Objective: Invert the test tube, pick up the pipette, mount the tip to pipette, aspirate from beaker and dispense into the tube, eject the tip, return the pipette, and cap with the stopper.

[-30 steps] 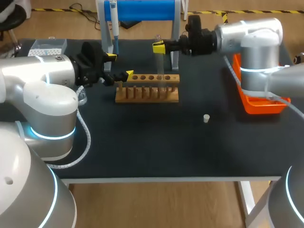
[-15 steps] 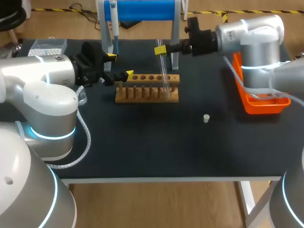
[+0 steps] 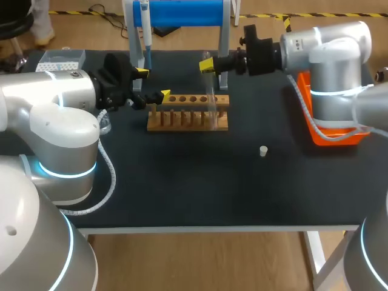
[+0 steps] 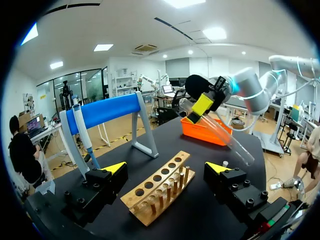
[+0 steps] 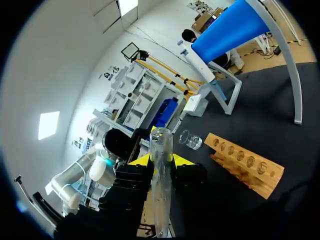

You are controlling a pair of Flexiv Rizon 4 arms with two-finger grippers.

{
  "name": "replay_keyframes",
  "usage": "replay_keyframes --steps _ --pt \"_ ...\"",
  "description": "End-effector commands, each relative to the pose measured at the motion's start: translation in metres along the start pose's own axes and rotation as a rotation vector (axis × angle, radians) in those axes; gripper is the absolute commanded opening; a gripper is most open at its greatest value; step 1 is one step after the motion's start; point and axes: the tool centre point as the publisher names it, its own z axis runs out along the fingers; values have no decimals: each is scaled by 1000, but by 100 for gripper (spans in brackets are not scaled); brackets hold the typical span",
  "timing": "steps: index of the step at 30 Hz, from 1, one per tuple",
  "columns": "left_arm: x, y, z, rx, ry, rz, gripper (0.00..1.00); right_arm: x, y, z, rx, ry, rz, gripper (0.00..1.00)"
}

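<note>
Clear glass test tube (image 3: pixel 210 91), tilted above the wooden peg rack (image 3: pixel 182 121), clamped in my right end effector (image 3: pixel 207 64); my left end effector (image 3: pixel 153 83) stands apart, empty. Risk: its lower end may strike the pegs and slip.

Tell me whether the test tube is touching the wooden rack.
Apart. The left wrist view shows the test tube held tilted in the air, its lower end off to one side of the wooden rack, with a plain gap between them.

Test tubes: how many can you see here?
1. The test tube is held tilted in the right gripper, in the air by the wooden rack. The rack's holes look empty; none seem hidden.
</note>
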Motion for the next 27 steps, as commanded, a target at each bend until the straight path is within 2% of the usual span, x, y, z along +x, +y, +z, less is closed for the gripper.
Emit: replay_keyframes --steps 1,5,10,17,27 --pt "0 1 1 4 2 0 100 -3 -7 -1 40 46 83 0" --pt "0 1 1 4 2 0 100 -12 -12 -2 108 134 225 0" --pt "0 1 1 4 2 0 100 -25 -11 -9 108 151 333 0" --pt "0 1 1 4 2 0 100 -36 -12 -19 92 155 393 0" --pt "0 1 1 4 2 0 100 -38 -14 -25 56 144 452 0"
